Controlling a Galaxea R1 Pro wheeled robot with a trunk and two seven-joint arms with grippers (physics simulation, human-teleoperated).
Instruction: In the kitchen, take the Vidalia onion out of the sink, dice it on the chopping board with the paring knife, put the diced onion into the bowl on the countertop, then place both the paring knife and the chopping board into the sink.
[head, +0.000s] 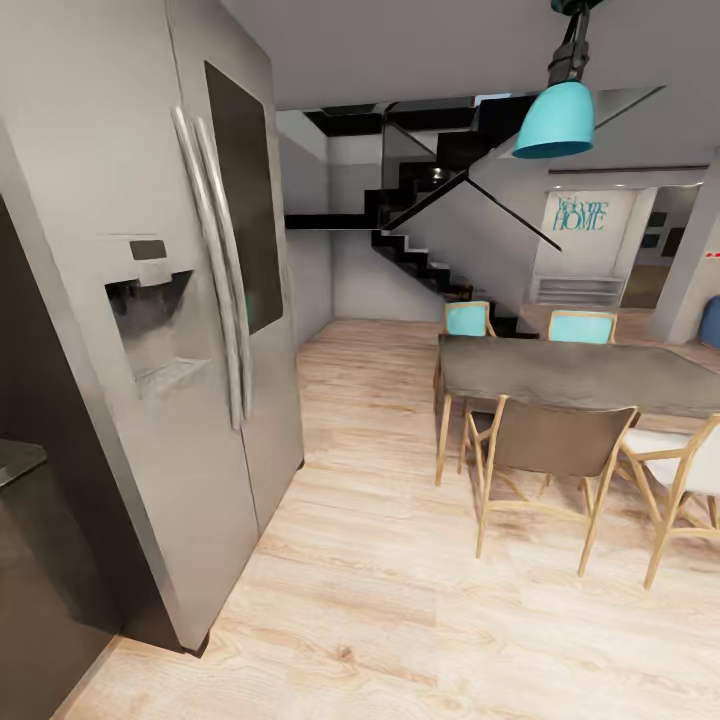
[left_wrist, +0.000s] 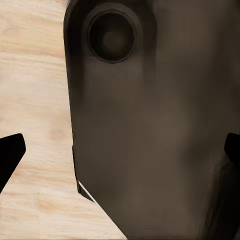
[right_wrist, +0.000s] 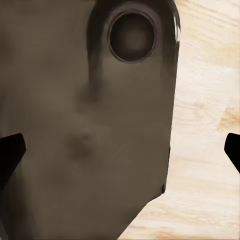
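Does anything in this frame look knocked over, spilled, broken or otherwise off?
Nothing stands out. The fridge is shut, the chairs stand upright around the dining table, and the wood floor shows no spill. Both wrist views show fingers spread wide with nothing between them, over a dark robot part.

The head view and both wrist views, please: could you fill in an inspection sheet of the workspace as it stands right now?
Surface: light wood floor; corner of a dark counter at the head view's left edge.
Job's things: nothing seen.
Clutter: nothing seen.
Grippers: left gripper and right gripper both open, holding nothing, over the robot's dark body and the floor.
Cables: nothing seen.
Surroundings: steel refrigerator at left; dining table with chairs at right; black staircase behind; teal pendant lamp overhead.
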